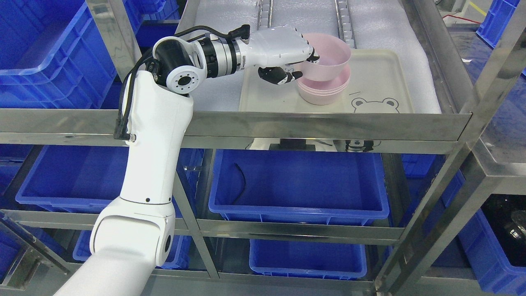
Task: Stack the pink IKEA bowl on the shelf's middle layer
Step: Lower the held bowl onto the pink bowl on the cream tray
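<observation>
My left hand reaches over the shelf from the left and is shut on the near-left rim of a pink bowl. The bowl is tilted and held just above a stack of pink bowls. The stack stands on a cream tray with a bear drawing, lying on the white foam of the steel shelf layer. Thumb and fingers pinch the rim from inside and outside. The right arm does not show.
The shelf's steel front rail runs across just below the tray. Steel posts stand at the left and right. Blue bins fill the lower layers and the left side.
</observation>
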Robot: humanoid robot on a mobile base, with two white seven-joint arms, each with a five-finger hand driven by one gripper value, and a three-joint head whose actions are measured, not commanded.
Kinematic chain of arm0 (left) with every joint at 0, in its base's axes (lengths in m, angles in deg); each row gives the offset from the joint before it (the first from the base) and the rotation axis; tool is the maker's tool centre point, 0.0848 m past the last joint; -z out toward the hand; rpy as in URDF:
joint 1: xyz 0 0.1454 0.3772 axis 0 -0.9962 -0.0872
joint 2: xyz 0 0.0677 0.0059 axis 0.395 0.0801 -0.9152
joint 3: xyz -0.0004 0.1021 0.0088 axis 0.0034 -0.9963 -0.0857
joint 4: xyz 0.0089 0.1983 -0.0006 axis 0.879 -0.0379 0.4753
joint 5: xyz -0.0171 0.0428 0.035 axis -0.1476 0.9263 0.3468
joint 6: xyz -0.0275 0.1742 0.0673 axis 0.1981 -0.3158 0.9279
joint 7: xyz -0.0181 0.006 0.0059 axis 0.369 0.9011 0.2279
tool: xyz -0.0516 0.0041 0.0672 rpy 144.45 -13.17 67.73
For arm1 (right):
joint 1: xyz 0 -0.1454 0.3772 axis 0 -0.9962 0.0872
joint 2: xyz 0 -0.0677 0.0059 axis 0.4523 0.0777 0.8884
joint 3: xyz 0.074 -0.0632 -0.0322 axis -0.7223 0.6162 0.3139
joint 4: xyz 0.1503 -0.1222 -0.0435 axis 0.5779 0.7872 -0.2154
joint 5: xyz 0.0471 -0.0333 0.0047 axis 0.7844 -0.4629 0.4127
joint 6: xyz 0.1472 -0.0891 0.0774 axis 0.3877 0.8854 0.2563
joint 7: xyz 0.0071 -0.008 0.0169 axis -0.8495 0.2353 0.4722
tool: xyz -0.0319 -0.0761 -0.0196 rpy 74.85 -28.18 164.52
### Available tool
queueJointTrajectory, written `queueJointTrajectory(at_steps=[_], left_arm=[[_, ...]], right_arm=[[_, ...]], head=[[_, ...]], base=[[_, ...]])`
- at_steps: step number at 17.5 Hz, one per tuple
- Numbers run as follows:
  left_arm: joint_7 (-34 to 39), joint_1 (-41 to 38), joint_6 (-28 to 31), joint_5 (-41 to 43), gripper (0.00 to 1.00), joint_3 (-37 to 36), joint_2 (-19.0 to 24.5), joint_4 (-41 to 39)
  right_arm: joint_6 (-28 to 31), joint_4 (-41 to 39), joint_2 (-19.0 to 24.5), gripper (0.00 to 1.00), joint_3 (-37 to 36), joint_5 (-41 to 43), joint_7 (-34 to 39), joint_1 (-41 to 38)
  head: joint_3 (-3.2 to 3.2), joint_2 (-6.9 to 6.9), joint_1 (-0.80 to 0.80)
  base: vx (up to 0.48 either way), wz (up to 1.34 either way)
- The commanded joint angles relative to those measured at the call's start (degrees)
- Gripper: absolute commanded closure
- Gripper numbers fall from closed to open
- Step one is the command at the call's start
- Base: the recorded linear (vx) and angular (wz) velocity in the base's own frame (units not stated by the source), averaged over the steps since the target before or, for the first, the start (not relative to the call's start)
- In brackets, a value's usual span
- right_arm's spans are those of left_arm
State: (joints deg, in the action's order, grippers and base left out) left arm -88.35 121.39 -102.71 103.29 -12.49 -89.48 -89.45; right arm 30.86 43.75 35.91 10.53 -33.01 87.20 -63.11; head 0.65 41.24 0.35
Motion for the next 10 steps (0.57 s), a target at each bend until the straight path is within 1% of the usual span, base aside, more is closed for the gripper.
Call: queueJointTrajectory(at_steps=[1,4,10], left_arm=[[3.5,0.6,-0.3,1.5,0.94,-0.5,0.7,8.9],[4.3,0.7,-0.7,1.0,0.94,-1.8,0.7,11.4],[5.3,0.9,-1.5,1.0,0.93,-3.3,0.7,11.5]], right_arm=[[0.0,-1.0,-1.0,0.0,0.0,0.0,0.0,-0.3],[0.0,-1.0,-1.0,0.0,0.0,0.0,0.0,-0.3],[0.0,-1.0,-1.0,0.0,0.0,0.0,0.0,-0.2]], head=[[0.0,0.0,0.0],[0.0,0.0,0.0],[0.0,-0.01,0.0]], base=[[0.0,0.0],[0.0,0.0],[0.0,0.0]])
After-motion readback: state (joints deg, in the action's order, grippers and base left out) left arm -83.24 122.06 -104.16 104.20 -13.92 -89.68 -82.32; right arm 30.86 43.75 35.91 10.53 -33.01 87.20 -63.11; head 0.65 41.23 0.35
